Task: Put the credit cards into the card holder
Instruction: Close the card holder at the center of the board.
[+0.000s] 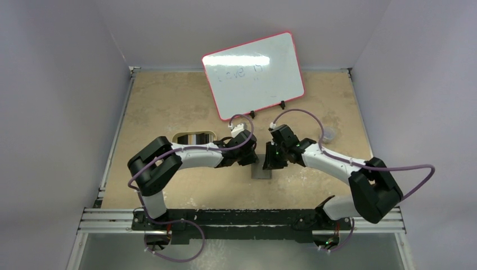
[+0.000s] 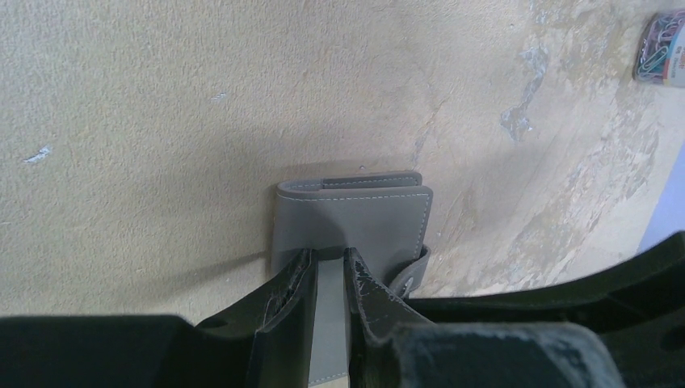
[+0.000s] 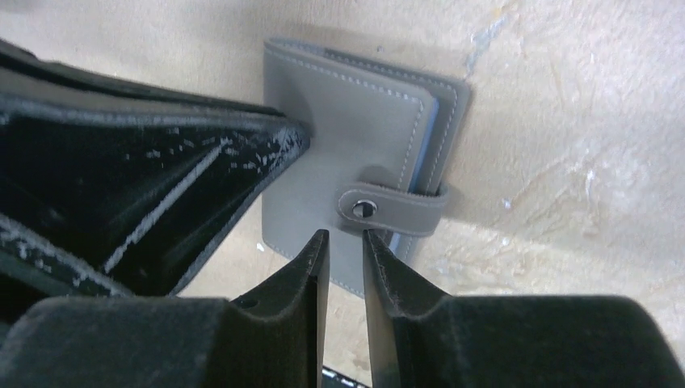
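Note:
The card holder (image 1: 262, 172) is a small grey wallet lying folded shut on the table between both grippers. In the right wrist view it (image 3: 347, 129) has its closing tab (image 3: 396, 206) snapped over the edge, with a blue-grey inner edge showing. My left gripper (image 2: 329, 255) rests on top of the wallet (image 2: 363, 218), jaws nearly together with only a thin slit. My right gripper (image 3: 346, 234) is just short of the tab, jaws also nearly together and holding nothing. The credit cards show in the container behind my left arm.
A rounded-corner container (image 1: 194, 137) with the credit cards lies just behind my left arm. A whiteboard (image 1: 253, 74) stands at the back. A small tub of paper clips (image 2: 662, 50) sits to the right (image 1: 328, 134). The table edge lies near the arm bases.

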Robot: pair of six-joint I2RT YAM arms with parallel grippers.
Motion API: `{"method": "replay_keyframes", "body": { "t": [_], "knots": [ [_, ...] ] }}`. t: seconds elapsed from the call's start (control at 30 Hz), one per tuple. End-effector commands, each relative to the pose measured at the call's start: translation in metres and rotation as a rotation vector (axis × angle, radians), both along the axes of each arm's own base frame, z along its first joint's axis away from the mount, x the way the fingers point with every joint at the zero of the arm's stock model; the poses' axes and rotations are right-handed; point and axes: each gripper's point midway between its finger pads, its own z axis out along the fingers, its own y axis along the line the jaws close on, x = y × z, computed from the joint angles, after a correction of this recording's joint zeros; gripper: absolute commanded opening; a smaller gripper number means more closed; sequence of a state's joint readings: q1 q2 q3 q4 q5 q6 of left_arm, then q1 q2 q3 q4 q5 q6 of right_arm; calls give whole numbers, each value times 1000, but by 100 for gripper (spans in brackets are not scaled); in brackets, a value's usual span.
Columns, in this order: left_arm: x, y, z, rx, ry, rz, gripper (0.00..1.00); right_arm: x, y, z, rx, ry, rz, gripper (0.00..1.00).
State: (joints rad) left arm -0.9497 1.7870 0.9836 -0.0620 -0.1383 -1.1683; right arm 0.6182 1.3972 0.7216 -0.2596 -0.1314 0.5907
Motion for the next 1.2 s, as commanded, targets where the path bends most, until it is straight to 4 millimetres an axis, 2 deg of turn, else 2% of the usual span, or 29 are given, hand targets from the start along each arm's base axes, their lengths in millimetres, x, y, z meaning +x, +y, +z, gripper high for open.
{"method": "replay_keyframes", "body": {
  "t": [0.0, 0.13, 0.27, 0.4, 0.63, 0.8, 0.97, 1.17],
  "knots": [
    [0, -1, 11, -32, -18, 13, 18, -3, -3, 25, 12, -11, -36, 24],
    [2, -1, 23, -37, -40, 16, 20, 8, -11, 28, 25, -49, -89, 28],
    [5, 1, 39, -51, -77, 17, 23, 17, -7, 34, 60, -75, -105, 34],
    [6, 6, 37, -18, -76, 11, 26, 20, -8, 26, 39, -61, -123, 35],
    [4, -20, 41, -130, -83, -80, 27, 20, -3, 18, 45, -45, -90, 31],
    [4, -33, 35, -169, -71, -120, 23, 18, -6, 13, 24, -44, -72, 28],
    [5, -30, 16, -120, -51, -113, 22, 25, -9, 12, -4, -71, -79, 27],
    [7, -21, -1, -61, -37, -83, 20, 23, -6, 4, -3, -60, -24, 27]
  ]
}}
